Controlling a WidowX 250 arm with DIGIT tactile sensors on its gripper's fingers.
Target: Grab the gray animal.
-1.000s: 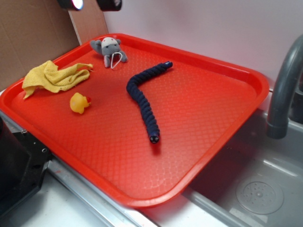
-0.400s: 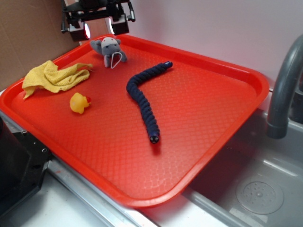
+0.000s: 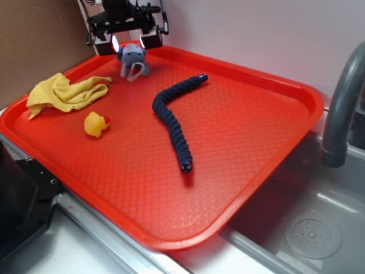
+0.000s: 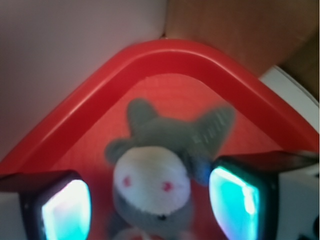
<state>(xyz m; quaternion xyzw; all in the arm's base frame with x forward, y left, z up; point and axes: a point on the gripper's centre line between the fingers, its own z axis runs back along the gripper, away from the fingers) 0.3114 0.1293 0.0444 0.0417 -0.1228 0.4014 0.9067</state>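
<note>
near the middle the yellow rubber duck (image 3: 96,124) and blue braided snake (image 3: 173,118) are lying untouched; at the red tray's (image 3: 274,137) far corner the open claw (image 3: 132,41) is dropping around the gray plush mouse (image 3: 133,59), pads now straddling it, ready to close

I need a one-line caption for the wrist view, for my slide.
Open end effector straddling the gray animal in the corner of the red tray.
</note>
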